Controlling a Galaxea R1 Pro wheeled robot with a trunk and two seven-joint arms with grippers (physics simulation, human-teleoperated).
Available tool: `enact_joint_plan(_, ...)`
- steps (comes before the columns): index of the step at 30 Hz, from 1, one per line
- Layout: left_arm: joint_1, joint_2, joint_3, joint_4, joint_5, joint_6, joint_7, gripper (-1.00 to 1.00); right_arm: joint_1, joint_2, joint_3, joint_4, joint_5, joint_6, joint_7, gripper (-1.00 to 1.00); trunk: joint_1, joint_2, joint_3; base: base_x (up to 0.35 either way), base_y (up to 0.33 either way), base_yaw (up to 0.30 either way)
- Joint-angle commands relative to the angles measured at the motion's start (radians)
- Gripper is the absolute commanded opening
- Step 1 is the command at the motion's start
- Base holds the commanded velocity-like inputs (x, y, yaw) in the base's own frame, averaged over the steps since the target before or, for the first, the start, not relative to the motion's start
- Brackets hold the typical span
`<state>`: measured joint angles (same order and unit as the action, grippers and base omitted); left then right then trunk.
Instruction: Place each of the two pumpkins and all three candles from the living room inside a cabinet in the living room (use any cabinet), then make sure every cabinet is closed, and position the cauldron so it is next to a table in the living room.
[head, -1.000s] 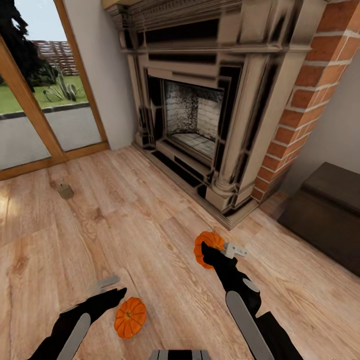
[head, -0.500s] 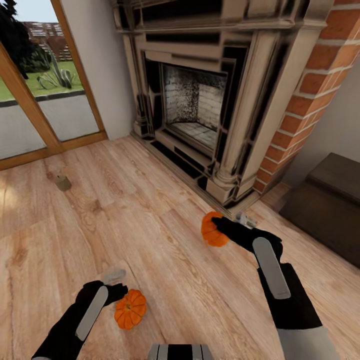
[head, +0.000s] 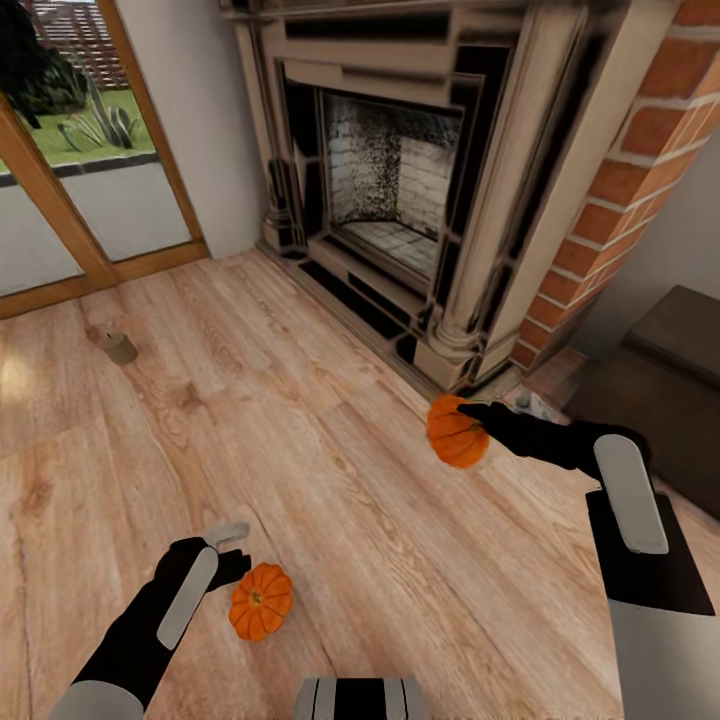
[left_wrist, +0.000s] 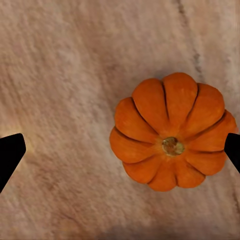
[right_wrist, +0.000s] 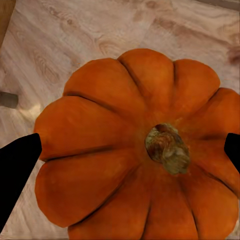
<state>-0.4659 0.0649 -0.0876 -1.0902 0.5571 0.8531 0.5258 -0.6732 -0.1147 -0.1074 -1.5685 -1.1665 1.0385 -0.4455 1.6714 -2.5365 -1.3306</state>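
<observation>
Right gripper (head: 478, 418) clamped on one pumpkin (head: 456, 432), held above the floor (head: 330, 480) before the fireplace (head: 420, 190). Left gripper (head: 240, 550), jaws spread, over a second pumpkin (head: 260, 601) lying on the boards.

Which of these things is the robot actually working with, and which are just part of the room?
Job: pumpkin in the right gripper; pumpkin on the floor by the left gripper; candle; dark-brown cabinet.

Room: stone fireplace; brick wall; glass door.
</observation>
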Motion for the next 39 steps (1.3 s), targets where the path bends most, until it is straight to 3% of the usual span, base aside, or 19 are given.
enact_joint_plan(1,0.0,0.001,-0.004,-0.001,0.009,-0.001,0.012,1.0,0.005,-0.001,-0.001,-0.001,-0.006,0.005,0.036,-1.0,0.0,-0.001,-0.005,0.0,0.0,0.0)
enact_joint_plan(5,0.0,-0.001,-0.007,-0.026,0.008,-0.005,0.011,1.0,0.016,-0.003,-0.002,-0.001,-0.005,0.006,0.105,-1.0,0.002,-0.002,-0.02,0.0,0.0,0.0)
enact_joint_plan(6,0.0,-0.001,-0.008,-0.046,0.008,-0.006,0.01,1.0,0.02,-0.014,-0.003,-0.001,-0.005,0.006,0.115,-1.0,0.002,-0.002,-0.024,0.0,0.0,0.0)
enact_joint_plan(7,0.0,-0.001,-0.009,-0.067,0.007,-0.006,0.008,1.0,0.023,-0.041,-0.002,-0.001,-0.005,0.005,0.135,-1.0,0.003,-0.002,-0.028,0.0,0.0,0.0)
enact_joint_plan(12,0.0,-0.005,-0.013,-0.082,0.009,-0.006,0.005,1.0,0.036,-0.073,-0.002,-0.001,-0.005,0.007,0.211,-1.0,0.005,-0.003,-0.047,0.0,0.0,0.0)
enact_joint_plan(14,0.0,-0.006,-0.029,-0.083,0.008,-0.005,0.004,1.0,0.042,-0.085,-0.002,-0.001,-0.005,0.007,0.228,-1.0,0.006,-0.004,-0.055,0.0,0.0,0.0)
enact_joint_plan(15,0.0,-0.005,-0.057,-0.084,0.007,-0.005,0.005,1.0,0.046,-0.091,-0.002,-0.001,-0.005,0.004,0.238,-1.0,0.006,-0.004,-0.059,0.0,0.0,0.0)
enact_joint_plan(22,0.0,-0.004,-0.084,-0.085,0.005,-0.004,0.011,1.0,0.052,-0.095,0.0,-0.001,-0.005,-0.004,0.25,-1.0,0.01,-0.006,-0.082,0.0,0.0,-0.086)
enact_joint_plan(32,-0.003,-0.003,-0.088,-0.11,-0.004,-0.002,0.023,1.0,0.053,-0.095,0.0,-0.001,-0.003,-0.006,0.251,-1.0,0.01,-0.006,-0.077,0.0,0.0,-0.07)
enact_joint_plan(34,-0.026,-0.003,-0.087,-0.12,-0.013,0.004,0.035,1.0,0.053,-0.095,0.0,-0.001,-0.001,-0.006,0.251,-1.0,0.01,-0.006,-0.077,0.0,0.0,-0.003)
enact_joint_plan(37,-0.135,-0.005,-0.085,-0.066,-0.021,0.08,0.073,1.0,0.054,-0.095,0.0,-0.001,0.0,-0.006,0.251,-1.0,0.01,-0.006,-0.077,0.0,0.0,0.0)
enact_joint_plan(39,-0.233,-0.014,-0.083,0.037,-0.022,0.131,0.087,1.0,0.054,-0.095,0.0,-0.001,0.0,-0.006,0.251,-1.0,0.01,-0.006,-0.077,0.0,0.0,0.0)
